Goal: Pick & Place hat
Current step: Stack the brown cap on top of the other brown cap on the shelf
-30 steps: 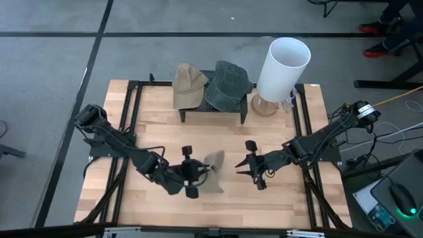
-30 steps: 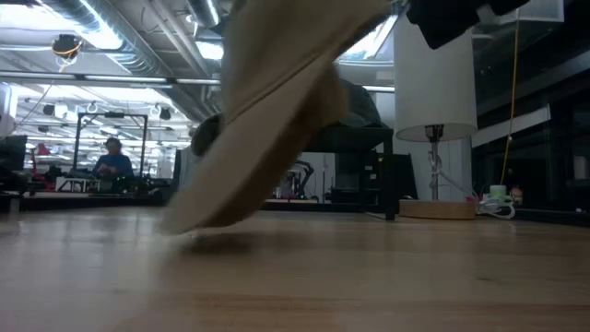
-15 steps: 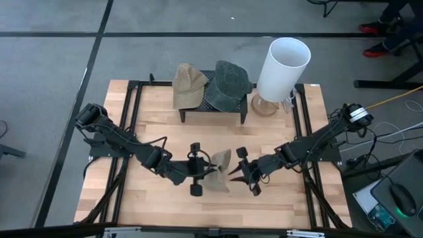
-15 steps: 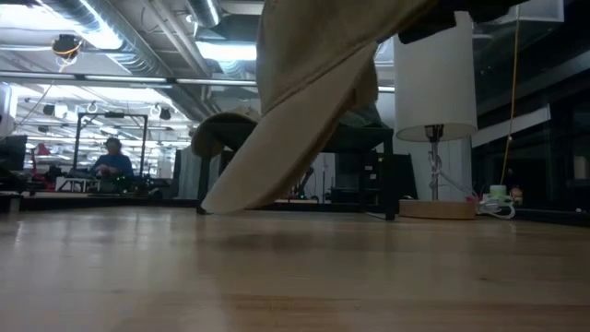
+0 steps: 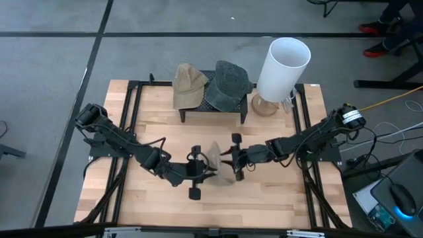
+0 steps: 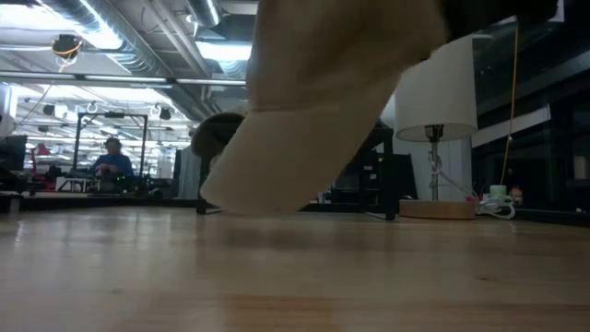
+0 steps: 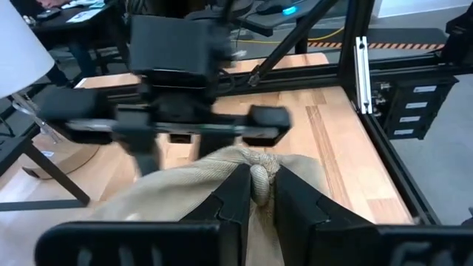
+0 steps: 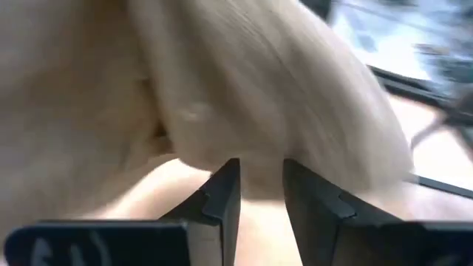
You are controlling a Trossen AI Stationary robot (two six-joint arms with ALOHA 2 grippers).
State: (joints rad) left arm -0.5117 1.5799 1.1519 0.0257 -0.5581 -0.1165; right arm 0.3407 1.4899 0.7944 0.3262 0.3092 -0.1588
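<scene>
**Hat handoff mid-air, placing not done yet**

Closest to the camera, at lower centre of the high view, the beige hat (image 5: 216, 164) hangs above the counter (image 5: 264, 198), bunched between both arms. The left claw (image 7: 255, 193) is clamped on a fold of the hat's fabric. The right claw (image 8: 259, 193) sits right at the hat from the other side, fingers a little apart with cloth in front of them; can't tell if it's actually gripping.

Further back, upper centre, a small rack (image 5: 213, 106) already carries a tan cap (image 5: 187, 84) and a grey hat (image 5: 229, 84), next to a white lamp (image 5: 283, 66).

My read: picking is done, the trip to the rack and the release are still left.
</scene>
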